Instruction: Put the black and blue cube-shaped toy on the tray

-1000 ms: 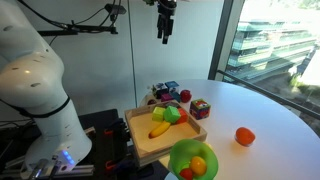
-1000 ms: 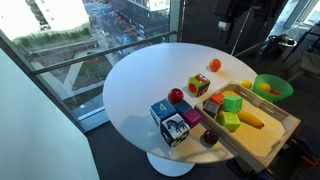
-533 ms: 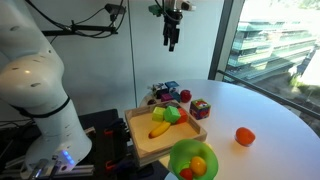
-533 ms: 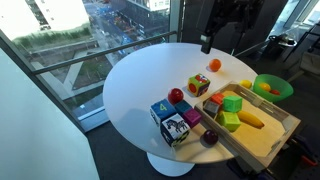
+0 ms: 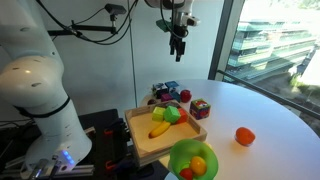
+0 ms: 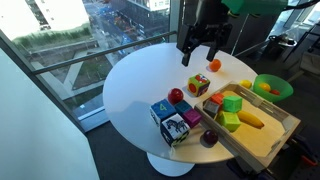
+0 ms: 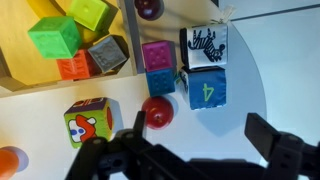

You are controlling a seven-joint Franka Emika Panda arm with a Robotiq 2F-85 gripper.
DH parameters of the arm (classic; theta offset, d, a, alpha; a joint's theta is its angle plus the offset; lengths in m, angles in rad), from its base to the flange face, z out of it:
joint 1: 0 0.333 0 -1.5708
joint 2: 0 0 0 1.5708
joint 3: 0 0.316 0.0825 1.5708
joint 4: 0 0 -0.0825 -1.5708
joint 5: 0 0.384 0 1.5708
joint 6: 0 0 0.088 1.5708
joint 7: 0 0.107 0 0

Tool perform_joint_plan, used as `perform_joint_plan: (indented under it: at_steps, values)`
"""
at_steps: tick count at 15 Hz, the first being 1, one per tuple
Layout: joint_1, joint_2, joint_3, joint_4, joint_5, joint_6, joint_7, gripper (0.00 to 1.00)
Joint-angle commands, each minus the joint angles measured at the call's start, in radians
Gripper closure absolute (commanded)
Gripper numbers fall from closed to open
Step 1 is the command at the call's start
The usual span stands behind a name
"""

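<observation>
The black and blue cube-shaped toys are two separate cubes, one with a black-and-white top face and one with a blue face with a pale "4". They stand on the white table beside a pink and blue cube (image 7: 157,65). They also show in both exterior views (image 6: 162,111) (image 5: 166,90). The light wooden tray (image 7: 28,78) (image 6: 251,152) (image 5: 142,150) holds green, grey and orange blocks and a banana. My gripper (image 7: 205,135) is open and empty. It hangs high above the table (image 6: 201,52) (image 5: 179,50), over the spot next to the cubes and a red apple (image 7: 157,112).
A reddish multicoloured cube (image 7: 88,121) (image 6: 198,85) stands near the apple. An orange (image 6: 213,65) (image 5: 244,136) lies farther out. A round green bowl (image 6: 272,87) (image 5: 193,160) with fruit stands by the tray. A dark plum (image 7: 150,8) lies at the tray's edge. Windows surround the table.
My gripper has come down and moved sideways from the upper background to above the toys on the table. The toys have not moved.
</observation>
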Motion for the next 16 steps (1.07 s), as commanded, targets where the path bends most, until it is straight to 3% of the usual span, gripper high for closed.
perform_joint_plan:
  at_steps: [1, 8, 16]
  values:
    - [0.024, 0.090, -0.002, 0.017, -0.037, 0.084, 0.021, 0.00]
    - [0.075, 0.244, -0.015, 0.042, -0.143, 0.164, 0.028, 0.00]
    - [0.104, 0.322, -0.022, 0.072, -0.150, 0.155, 0.014, 0.00]
